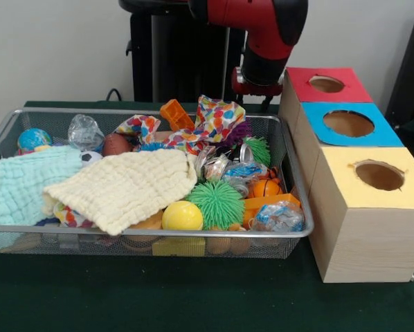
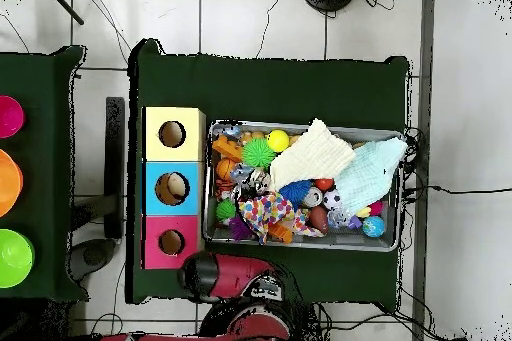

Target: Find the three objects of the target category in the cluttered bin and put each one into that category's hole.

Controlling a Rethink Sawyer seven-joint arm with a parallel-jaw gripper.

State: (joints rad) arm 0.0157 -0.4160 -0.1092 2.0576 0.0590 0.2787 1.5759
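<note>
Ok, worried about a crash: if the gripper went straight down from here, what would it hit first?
Probably the green tablecloth, on the robot's side of the bin and beside the red box; the gripper seems clear of both, though depth is unclear.

Yellow cloth (image 1: pixel 124 187) lay beside mint cloth (image 1: pixel 20 185) nr table's left edge. Green spiky ball (image 1: pixel 216 203) touched yellow ball (image 1: pixel 182 216) twd front edge. Patterned fabric (image 1: pixel 214 119) sat twd back edge.

no readable text, labels, numbers or signs anywhere
</note>
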